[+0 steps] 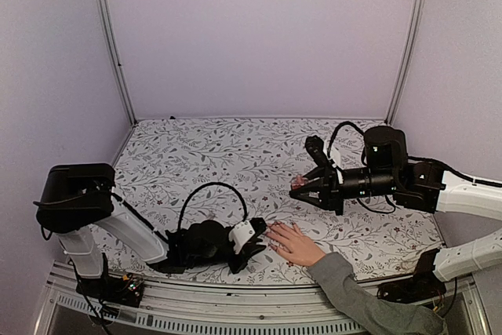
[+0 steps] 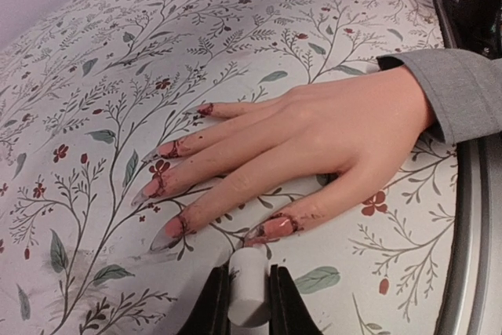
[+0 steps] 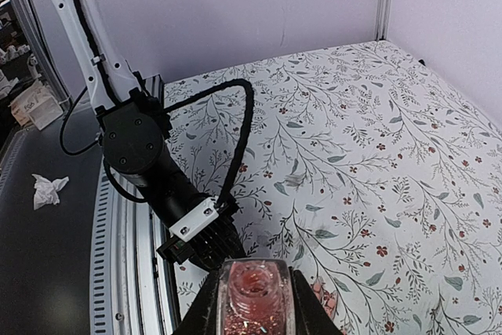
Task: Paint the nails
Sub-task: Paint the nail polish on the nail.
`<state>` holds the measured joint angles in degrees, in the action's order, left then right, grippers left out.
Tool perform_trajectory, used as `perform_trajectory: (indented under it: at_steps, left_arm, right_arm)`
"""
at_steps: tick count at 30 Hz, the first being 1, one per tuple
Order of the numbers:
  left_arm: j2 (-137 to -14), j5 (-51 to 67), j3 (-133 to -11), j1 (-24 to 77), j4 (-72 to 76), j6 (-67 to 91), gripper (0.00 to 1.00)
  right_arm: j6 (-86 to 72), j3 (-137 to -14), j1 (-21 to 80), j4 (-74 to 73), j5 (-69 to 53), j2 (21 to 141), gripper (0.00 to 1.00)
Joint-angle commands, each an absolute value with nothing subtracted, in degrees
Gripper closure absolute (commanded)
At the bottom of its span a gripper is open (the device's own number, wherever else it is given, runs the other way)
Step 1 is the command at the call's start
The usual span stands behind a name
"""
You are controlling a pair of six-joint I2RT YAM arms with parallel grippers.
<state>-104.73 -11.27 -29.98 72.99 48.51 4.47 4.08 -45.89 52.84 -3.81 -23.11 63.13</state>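
Note:
A light-skinned hand (image 2: 329,135) with a grey sleeve (image 2: 463,92) lies flat on the floral cloth, near the front edge in the top view (image 1: 296,245). Its long nails carry smeared pink-red polish; the thumb nail (image 2: 276,227) is glossy. My left gripper (image 2: 251,272) is shut on a white cylindrical brush handle (image 2: 251,296), whose tip touches or nearly touches the end of the thumb nail. In the top view the left gripper (image 1: 257,249) lies low, just left of the fingers. My right gripper (image 3: 255,304) is shut on an open bottle of pink glitter polish (image 3: 255,296), held above the table (image 1: 298,187).
The floral tablecloth (image 1: 220,154) covers the table. A metal rail (image 1: 235,300) runs along the near edge. The left arm's black cable (image 1: 212,190) loops above its wrist. Pale walls enclose the back and sides. A crumpled tissue (image 3: 47,190) lies off the table.

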Motion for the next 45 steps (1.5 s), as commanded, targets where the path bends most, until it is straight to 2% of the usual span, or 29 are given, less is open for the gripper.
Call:
perform_trajectory:
  at_steps: [1,30,45]
  left_arm:
    - [-105.00,-11.82,-30.41,72.02,48.43,4.97,1.00]
    - [-96.87,-10.56,-24.19,71.58,52.09,4.71,1.00]
    - [-103.10,-5.85,-29.61,72.61,50.81,4.72,1.00]
  right_arm:
    - [4.15,-46.23,52.56,-2.63,-22.88,63.51,1.00]
    - [4.13,-46.25,52.56,-2.38,-23.55,63.04,1.00]
    - [4.22,-46.32,52.56,-2.63,-23.48,62.67,1.00]
